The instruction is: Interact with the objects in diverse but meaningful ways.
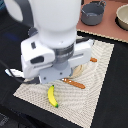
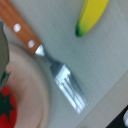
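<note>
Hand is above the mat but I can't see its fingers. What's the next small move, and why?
Probably shift sideways to centre over the fork's wooden handle before descending. The wrist view shows the fork lying flat on the mat, its handle resting beside the plate, with the banana apart. Finger state cannot be seen.

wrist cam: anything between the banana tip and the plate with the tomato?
Yes. In the wrist view a wooden-handled fork lies on the mat between the banana and the plate that holds the tomato.
</note>
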Controlling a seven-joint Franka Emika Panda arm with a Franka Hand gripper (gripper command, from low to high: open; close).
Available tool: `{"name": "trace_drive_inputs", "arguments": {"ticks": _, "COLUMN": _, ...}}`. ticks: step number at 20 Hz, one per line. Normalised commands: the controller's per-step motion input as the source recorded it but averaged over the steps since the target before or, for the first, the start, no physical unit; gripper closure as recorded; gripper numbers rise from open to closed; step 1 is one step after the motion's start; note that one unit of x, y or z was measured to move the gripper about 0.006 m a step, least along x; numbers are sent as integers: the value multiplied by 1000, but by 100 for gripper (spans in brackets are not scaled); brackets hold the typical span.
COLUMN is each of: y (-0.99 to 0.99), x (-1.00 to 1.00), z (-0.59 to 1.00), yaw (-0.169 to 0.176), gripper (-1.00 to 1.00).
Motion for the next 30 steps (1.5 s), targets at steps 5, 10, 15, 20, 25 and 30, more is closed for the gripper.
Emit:
{"name": "trace_drive_inputs", "arguments": {"ticks": 5, "y": -345, "x": 69, "z": -366, "yaw": 16, "gripper": -100}}
{"name": "trace_drive_inputs", "arguments": {"ticks": 10, "y": -29, "x": 243, "z": -221, "yaw": 0, "gripper": -100}}
{"name": "trace_drive_inputs", "arguments": {"ticks": 15, "y": -16, "x": 166, "z": -269, "yaw": 0, "gripper": -100}}
{"name": "trace_drive_inputs", "arguments": {"ticks": 20, "y": -118, "x": 69, "z": -183, "yaw": 0, "gripper": -100}}
{"name": "trace_drive_inputs", "arguments": {"ticks": 25, "y": -265, "x": 33, "z": 0, "yaw": 0, "gripper": 100}}
{"name": "trace_drive_inputs", "arguments": {"ticks": 30, "y": -310, "x": 0, "z": 0, "yaw": 0, "gripper": 100}}
